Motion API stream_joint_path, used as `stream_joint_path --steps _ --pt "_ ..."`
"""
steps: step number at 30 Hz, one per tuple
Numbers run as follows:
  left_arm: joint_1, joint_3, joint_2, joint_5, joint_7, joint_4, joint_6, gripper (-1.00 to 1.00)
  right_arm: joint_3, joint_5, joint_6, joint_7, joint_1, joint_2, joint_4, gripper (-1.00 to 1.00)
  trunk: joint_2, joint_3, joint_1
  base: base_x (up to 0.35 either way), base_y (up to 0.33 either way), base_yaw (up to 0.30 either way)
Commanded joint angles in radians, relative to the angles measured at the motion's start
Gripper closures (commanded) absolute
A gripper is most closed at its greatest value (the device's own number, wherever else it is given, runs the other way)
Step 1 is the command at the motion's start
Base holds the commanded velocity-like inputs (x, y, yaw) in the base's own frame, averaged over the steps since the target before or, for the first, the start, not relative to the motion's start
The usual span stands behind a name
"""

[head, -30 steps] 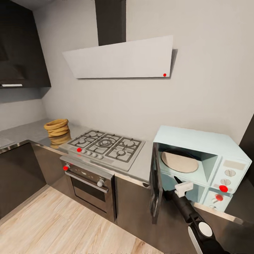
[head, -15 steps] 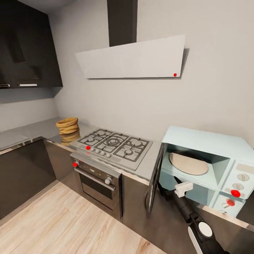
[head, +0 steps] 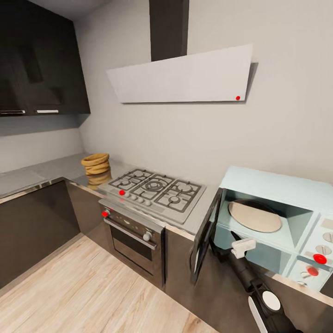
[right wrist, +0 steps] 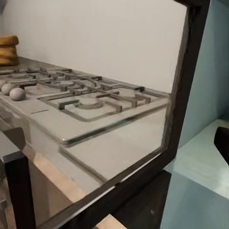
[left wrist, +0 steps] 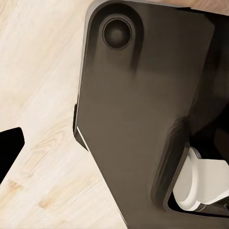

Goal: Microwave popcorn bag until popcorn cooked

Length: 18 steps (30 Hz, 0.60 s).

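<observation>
Inside the open microwave, a bare turntable plate

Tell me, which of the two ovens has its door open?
The small mint-blue microwave on the countertop; its dark door swings out. The steel built-in oven under the hob is closed.

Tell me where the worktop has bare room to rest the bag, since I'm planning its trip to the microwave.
Bare steel shows between the gas hob and the open microwave door, and on the corner stretch of countertop left of the popcorn bag. The hob's grates offer no flat spot. Inside the microwave, the turntable is bare.
</observation>
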Motion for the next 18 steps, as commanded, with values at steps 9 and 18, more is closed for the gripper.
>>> stream_joint_path --steps 9,18 --pt "0.0 0.004 0.0 0.001 0.0 -0.001 -0.002 -1.0 0.02 0.002 -0.003 -0.169 -0.001 0.001 0.0 -1.0 -0.001 -0.001 0.0 -0.237 -0.01 0.0" --pt "0.0 0.004 0.0 0.001 0.0 -0.001 -0.002 -1.0 0.027 0.002 -0.001 -0.177 0.0 0.001 0.001 -1.0 -0.001 -0.001 0.0 -0.326 0.071 0.0"
